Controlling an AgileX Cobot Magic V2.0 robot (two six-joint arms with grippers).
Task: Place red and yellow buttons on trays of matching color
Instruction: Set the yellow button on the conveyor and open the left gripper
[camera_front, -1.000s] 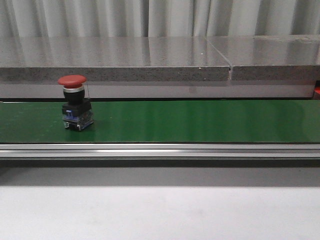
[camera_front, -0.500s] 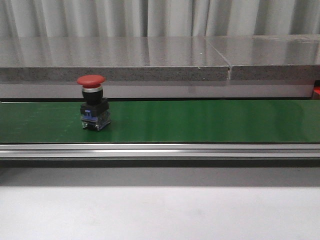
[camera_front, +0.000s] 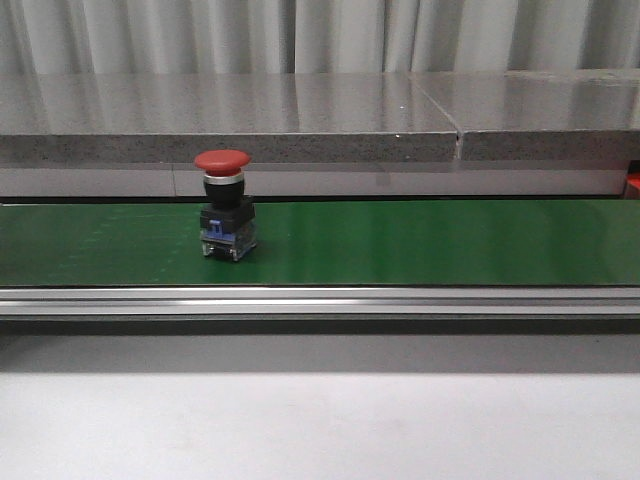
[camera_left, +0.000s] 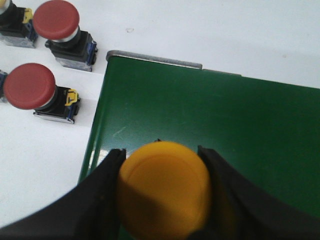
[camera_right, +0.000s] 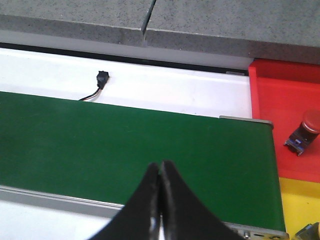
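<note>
Carried rightward along the green belt (camera_front: 420, 245) since the earlier frames, red button (camera_front: 225, 205) upright toward the red tray (camera_right: 285, 110); left gripper (camera_left: 162, 170) clamped on yellow button (camera_left: 165, 190), right gripper (camera_right: 159, 172) closed empty.

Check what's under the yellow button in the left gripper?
Green belt lies below the yellow button, which the left gripper grips by its cap. The cap hides the button's body and the belt directly beneath.

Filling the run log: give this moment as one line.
left gripper: shut on yellow button | right gripper: shut, empty | red button: upright on green belt
</note>
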